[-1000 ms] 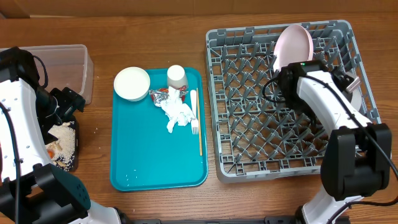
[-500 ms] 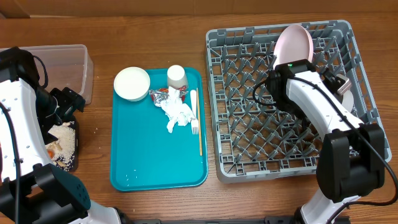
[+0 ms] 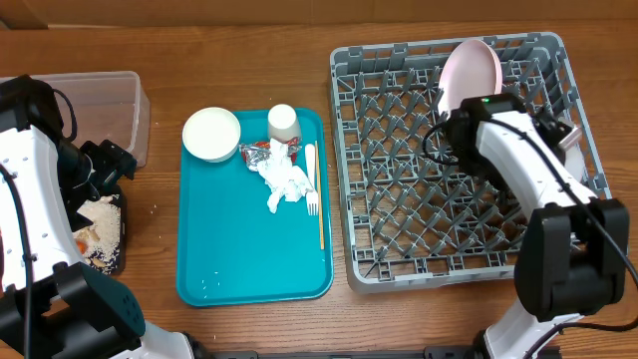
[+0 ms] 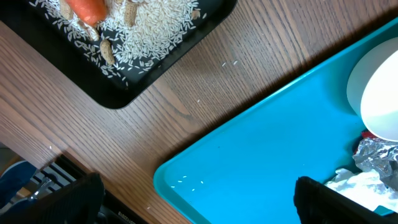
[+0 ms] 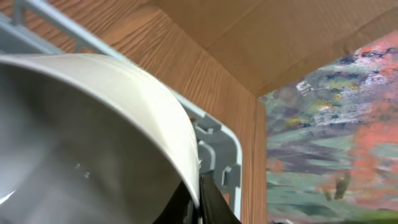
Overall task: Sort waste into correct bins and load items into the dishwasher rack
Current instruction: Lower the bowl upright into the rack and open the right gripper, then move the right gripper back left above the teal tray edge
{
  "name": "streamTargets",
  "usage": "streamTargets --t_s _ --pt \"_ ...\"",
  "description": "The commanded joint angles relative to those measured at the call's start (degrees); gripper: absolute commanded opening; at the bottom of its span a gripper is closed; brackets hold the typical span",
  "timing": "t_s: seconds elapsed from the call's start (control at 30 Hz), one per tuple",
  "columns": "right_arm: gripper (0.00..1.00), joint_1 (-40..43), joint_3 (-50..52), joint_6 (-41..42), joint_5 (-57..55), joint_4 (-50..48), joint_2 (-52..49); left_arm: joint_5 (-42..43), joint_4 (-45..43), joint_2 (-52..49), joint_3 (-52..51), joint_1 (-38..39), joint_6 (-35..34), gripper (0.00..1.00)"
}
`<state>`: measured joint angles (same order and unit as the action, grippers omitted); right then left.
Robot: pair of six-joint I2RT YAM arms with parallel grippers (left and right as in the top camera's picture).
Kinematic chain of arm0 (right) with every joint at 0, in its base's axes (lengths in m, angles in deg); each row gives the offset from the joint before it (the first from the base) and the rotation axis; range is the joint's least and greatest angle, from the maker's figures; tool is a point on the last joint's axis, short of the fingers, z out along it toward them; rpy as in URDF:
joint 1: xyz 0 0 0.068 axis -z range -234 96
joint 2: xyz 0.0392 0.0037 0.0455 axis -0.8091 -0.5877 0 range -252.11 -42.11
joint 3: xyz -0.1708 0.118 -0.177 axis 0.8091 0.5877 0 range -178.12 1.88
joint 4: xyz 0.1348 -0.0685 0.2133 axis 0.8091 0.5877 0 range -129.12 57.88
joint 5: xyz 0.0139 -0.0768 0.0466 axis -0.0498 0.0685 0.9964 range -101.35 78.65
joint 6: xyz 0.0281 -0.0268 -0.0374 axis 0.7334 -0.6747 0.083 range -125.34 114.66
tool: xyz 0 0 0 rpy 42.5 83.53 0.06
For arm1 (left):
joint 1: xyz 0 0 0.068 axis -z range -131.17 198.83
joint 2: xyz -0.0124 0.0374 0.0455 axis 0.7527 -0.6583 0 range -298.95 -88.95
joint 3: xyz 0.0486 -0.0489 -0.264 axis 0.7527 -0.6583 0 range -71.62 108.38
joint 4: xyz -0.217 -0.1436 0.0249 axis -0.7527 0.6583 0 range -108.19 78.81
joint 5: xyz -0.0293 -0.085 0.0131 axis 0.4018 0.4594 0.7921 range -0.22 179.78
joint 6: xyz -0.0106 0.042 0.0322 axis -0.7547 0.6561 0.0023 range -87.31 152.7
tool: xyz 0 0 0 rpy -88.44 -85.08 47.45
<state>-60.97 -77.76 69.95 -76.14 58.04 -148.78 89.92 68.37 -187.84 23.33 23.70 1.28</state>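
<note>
Two jaws of my left gripper point(image 4: 198, 183) stand wide apart and hold nothing, high over the table point(image 4: 205, 68) between the black tray point(image 4: 124, 87) of grain scraps point(image 4: 149, 25) and the teal tray point(image 4: 249, 149). Over on the right, my right gripper point(image 5: 198, 202) is pinched tight on the rim of a white bowl point(image 5: 93, 143) at the right side of the dishwasher rack point(image 3: 399, 150). I think the bowl is light, hard and slippery and could crack, so the thin rim is a good hold.

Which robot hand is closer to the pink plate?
Right. The right gripper is at the rack, just beside the plate, gripping a bowl. The left gripper is far off, by the black tray.
</note>
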Motion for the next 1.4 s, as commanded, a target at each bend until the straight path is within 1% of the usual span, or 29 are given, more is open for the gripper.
streamTargets --t_s 0.0,0.33,0.63,0.73,0.83,0.9,0.93,0.97,1.0,1.1,1.2,1.27,1.33,1.37 --pt "0.04 0.66 -0.90 -0.46 -0.98 -0.02 -0.07 -0.74 -0.07 0.76 -0.09 0.00 0.11 1.00" --pt "0.04 -0.26 1.05 -0.46 2.58 -0.35 -0.07 -0.74 -0.07 0.74 -0.09 0.00 0.11 1.00" --pt "0.04 -4.87 1.01 -0.42 6.71 0.00 -0.07 -0.74 -0.07 0.74 -0.09 0.00 0.11 1.00" --pt "0.06 -6.56 0.79 -0.50 7.78 0.00 -0.07 -0.74 -0.07 0.74 -0.09 0.00 0.11 1.00" --pt "0.10 -8.13 0.55 -0.48 9.53 0.00 -0.07 -0.74 -0.07 0.74 -0.09 0.00 0.11 1.00" --pt "0.35 -9.03 -0.02 -0.87 10.99 0.00 -0.04 -0.74 -0.07 0.74 -0.09 0.00 0.11 1.00" --pt "0.51 -9.33 -0.74 -1.84 11.96 0.00 0.04 -0.74 -0.07 0.74 -0.09 0.00 0.11 1.00" --pt "0.61 -9.60 -1.57 -2.73 12.81 0.00 0.07 -0.74 -0.07 0.76 -0.09 0.00 0.11 1.00" --pt "0.66 -9.99 -2.73 -4.46 14.05 0.00 0.31 -0.74 -0.07 0.74 -0.09 0.00 0.11 1.00" --pt "0.69 -10.86 -6.64 -9.77 18.08 -0.02 1.70 -0.74 -0.07 0.74 -0.09 0.00 0.11 1.00" --pt "0.71 -11.80 -12.07 -15.76 24.92 -0.02 4.24 -0.74 -0.09 0.74 -0.09 0.00 0.11 1.00" --pt "0.76 -11.78 -15.39 -18.36 29.42 -0.24 6.58 -0.74 -0.07 0.74 -0.09 0.00 0.11 1.00" --pt "0.76 -11.78 -18.71 -22.12 34.42 -1.31 9.46 -0.74 -0.09 0.76 -0.09 0.00 0.11 1.00" --pt "0.79 -11.78 -19.98 -24.65 36.92 -2.25 10.91 -0.74 -0.07 0.76 -0.09 0.00 0.11 1.00"
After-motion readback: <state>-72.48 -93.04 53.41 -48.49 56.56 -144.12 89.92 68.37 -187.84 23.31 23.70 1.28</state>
